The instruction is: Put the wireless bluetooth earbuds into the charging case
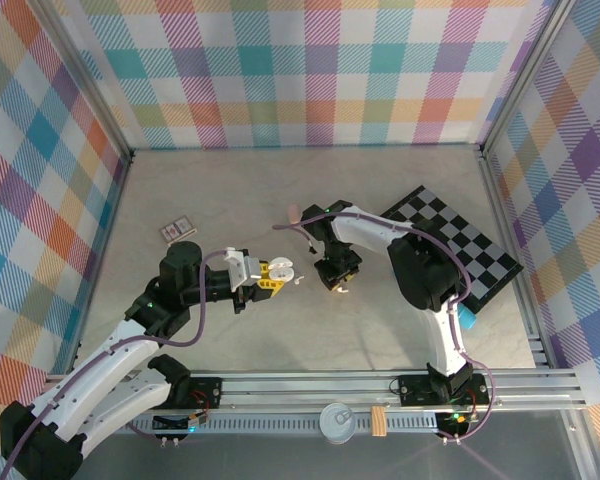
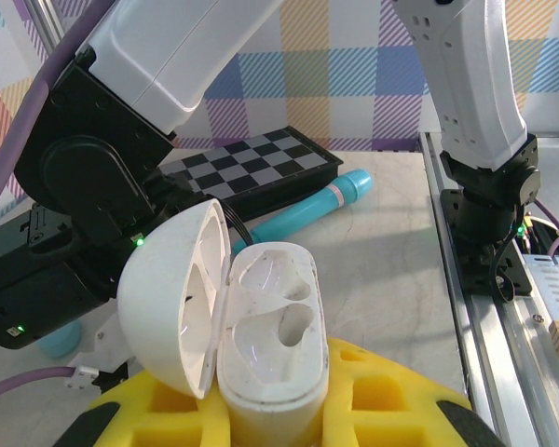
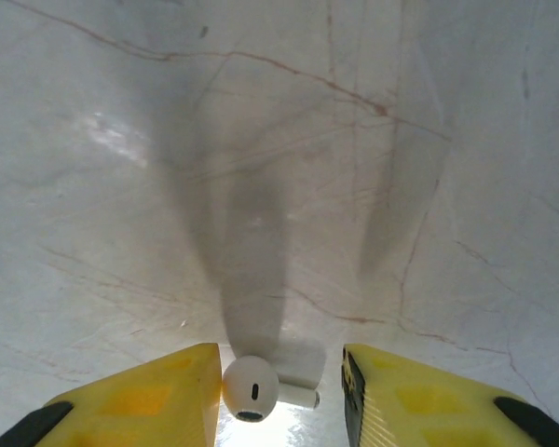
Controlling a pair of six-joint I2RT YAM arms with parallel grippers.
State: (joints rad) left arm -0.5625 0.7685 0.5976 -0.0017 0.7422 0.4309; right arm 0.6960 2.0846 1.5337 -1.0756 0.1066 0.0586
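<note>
1. Count: one glossy white plastic charging case, lid swung open to its left. Both of its moulded wells are empty.
2. Count: two small white plastic earbuds, lying on the pale marbled table.
3. Left end effector: yellow fingers clamped on the lower body of the case.
4. Right end effector: yellow fingers apart, one on each side of one earbud. The rounded head lies just beside the left-hand finger, and a gap shows on the stem side.
5. Other items, one each:
   - a black-and-white checkerboard by the right wall
   - a long teal tube with a pink band beside the board
   - a small patterned card on the left part of the table
6. Hidden or unclear:
   - The base of the case is sunk between the yellow pads.
   - The near end of the tube passes behind the lid.
   - One earbud's lower edge sits in glare at the frame bottom.
   - A small pinkish item behind the right arm is too small to identify.
7. Edges and room:
   - Plaid walls close three sides, and an aluminium rail runs along the near edge.
   - The case and earbuds sit near mid-table, near each other and well apart from every wall.
   - Bare table extends behind them and to the left.
</note>
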